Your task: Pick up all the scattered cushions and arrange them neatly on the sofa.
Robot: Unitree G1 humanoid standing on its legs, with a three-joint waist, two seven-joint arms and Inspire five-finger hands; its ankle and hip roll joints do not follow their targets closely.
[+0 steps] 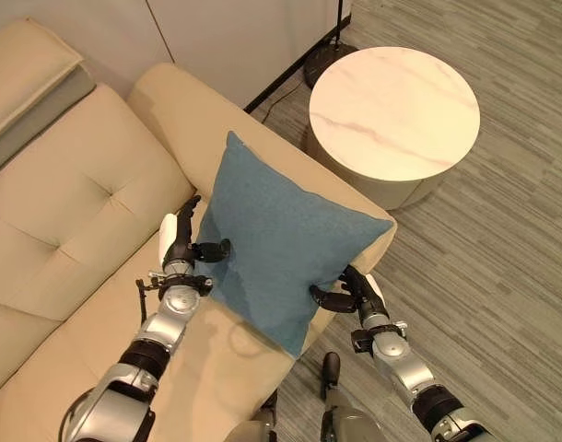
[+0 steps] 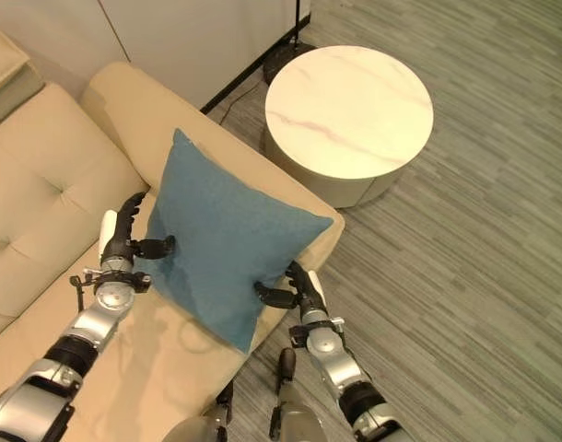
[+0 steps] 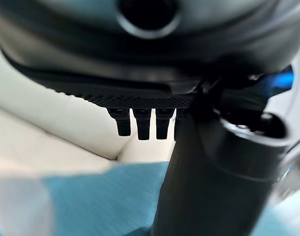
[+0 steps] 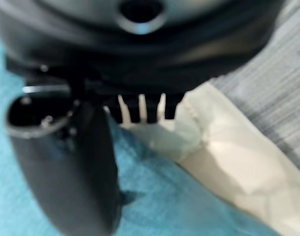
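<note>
You've got the blue cushion (image 1: 281, 249) between both open hands right now, sitting on the cream sofa (image 1: 78, 212) up against its armrest (image 1: 198, 106). Your left hand (image 1: 181, 241) is on the cushion's left edge, thumb pressed onto the front face and fingers stretched out beside the cushion, but it's not pinching the fabric yet. Your right hand (image 1: 355, 293) is also still open at the lower right edge, thumb on the front and fingers beside the edge where the cushion meets the sofa's front corner. The cushion stands tilted like a diamond, one corner pointing up. The round marble side table (image 1: 394, 115) sits just beside the armrest on the striped grey floor (image 1: 511, 258).
</note>
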